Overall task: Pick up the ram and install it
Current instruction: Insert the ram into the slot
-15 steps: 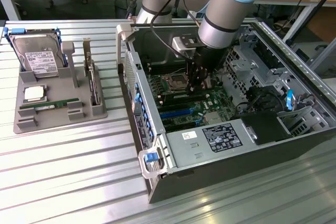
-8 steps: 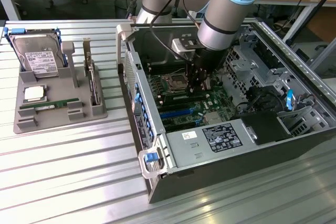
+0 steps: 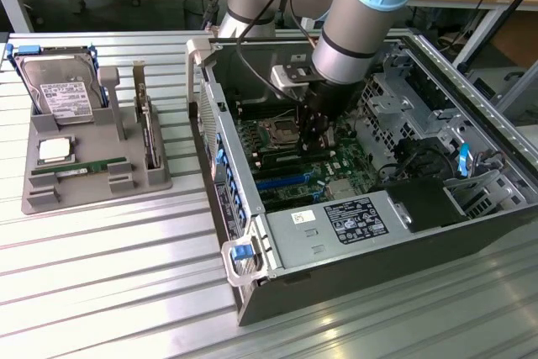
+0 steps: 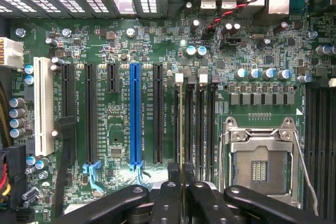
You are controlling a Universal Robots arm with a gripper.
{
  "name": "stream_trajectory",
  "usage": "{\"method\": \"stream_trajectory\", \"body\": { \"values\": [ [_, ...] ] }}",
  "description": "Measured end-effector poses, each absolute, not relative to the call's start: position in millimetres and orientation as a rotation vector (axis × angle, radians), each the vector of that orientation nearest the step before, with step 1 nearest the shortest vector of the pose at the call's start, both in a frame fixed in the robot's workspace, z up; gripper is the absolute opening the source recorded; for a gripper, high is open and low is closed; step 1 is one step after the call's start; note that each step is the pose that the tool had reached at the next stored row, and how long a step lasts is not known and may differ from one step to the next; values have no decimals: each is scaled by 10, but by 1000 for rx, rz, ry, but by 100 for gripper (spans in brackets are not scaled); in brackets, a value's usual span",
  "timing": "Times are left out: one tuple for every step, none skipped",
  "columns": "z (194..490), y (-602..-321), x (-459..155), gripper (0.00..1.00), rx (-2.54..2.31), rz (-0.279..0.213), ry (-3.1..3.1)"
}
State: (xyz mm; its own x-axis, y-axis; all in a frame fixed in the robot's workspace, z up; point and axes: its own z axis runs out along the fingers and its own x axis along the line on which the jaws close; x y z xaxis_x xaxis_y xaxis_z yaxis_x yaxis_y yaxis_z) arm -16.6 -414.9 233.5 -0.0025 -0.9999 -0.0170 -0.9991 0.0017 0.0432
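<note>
The ram (image 4: 181, 129) appears edge-on as a thin greenish strip standing on its long edge. It runs along the outermost of the black memory slots (image 4: 201, 124), beside the open processor socket (image 4: 260, 167). Whether it is seated in the slot I cannot tell. My gripper (image 4: 182, 186) is shut on the stick's near end, one black finger (image 4: 167, 198) on each side. In the exterior view the gripper (image 3: 318, 142) points down inside the open computer case (image 3: 252, 233), just over the green motherboard (image 3: 290, 176) next to the socket (image 3: 280, 132).
On the exterior view's left, a grey tray (image 3: 50, 195) holds a hard drive (image 3: 59, 90), a silver processor (image 3: 55, 150), another green stick (image 3: 80, 170) and an upright card (image 3: 147, 128). Around the gripper are the case walls, a drive cage (image 3: 403, 102) and the power supply (image 3: 336, 224).
</note>
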Motion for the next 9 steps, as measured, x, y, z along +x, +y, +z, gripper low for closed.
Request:
{"method": "stream_trajectory", "body": {
  "values": [
    [2335, -4155, -167, 13, 2205, -66, -2210],
    [2333, -4156, -166, 13, 2205, -65, -2210],
    [2329, -4155, -166, 13, 2205, -65, -2210],
    [2328, -4155, -166, 13, 2206, -65, -2208],
    [2326, -4154, -166, 13, 2215, -62, -2197],
    [2326, -4155, -166, 13, 2225, -60, -2185],
    [2327, -4151, -166, 13, 2238, -59, -2171],
    [2327, -4148, -166, 13, 2238, -59, -2170],
    [2327, -4144, -166, 13, 2238, -59, -2170]
  ]
}}
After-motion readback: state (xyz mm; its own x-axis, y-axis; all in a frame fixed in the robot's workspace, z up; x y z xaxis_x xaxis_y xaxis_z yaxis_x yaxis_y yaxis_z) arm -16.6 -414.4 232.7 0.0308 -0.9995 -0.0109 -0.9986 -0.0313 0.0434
